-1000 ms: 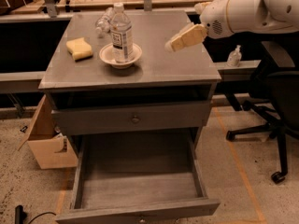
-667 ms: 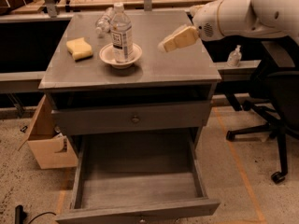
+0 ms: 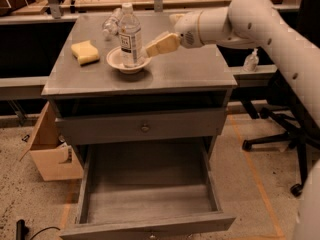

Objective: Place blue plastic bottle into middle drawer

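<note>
A: Where's the blue plastic bottle [image 3: 130,36]?
B: Upright in a white bowl [image 3: 114,59] on the bench [image 3: 190,69], long axis vertical, just beside the hand [image 3: 150,47], which points at it.
A: Hand parted?
B: Yes. The middle drawer [image 3: 150,204] gapes below.

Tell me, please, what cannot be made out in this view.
Camera view:
- Whether the gripper, just right of the blue plastic bottle, touches it: this angle does not show.
- The bottle's base: hidden by the white bowl's rim.
- The smaller clear bottle: partly hidden behind the blue plastic bottle.
- The middle drawer's front: cut off by the bottom edge.
</note>
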Action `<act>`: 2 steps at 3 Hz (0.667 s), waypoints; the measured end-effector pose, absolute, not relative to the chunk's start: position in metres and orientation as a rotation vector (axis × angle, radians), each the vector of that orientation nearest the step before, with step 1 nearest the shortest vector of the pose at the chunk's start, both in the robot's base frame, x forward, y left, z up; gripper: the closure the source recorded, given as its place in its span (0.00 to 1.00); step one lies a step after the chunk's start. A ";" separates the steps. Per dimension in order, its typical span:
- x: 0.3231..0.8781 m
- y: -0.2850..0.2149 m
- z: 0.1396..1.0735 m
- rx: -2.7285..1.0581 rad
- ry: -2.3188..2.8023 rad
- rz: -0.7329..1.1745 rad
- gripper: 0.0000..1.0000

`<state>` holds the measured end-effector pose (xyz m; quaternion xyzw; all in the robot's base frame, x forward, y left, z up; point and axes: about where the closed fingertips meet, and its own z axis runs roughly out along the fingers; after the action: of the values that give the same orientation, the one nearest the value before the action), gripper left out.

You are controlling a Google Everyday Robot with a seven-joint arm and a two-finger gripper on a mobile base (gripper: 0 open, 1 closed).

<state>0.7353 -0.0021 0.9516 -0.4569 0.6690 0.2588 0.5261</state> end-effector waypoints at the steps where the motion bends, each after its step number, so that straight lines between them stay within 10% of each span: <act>1: 0.749 0.036 0.949 -1.122 1.527 0.713 0.00; 2: 0.761 0.064 0.948 -1.133 1.472 0.787 0.00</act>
<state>0.7610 0.0639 0.9481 -0.4751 0.6175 0.3299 0.5331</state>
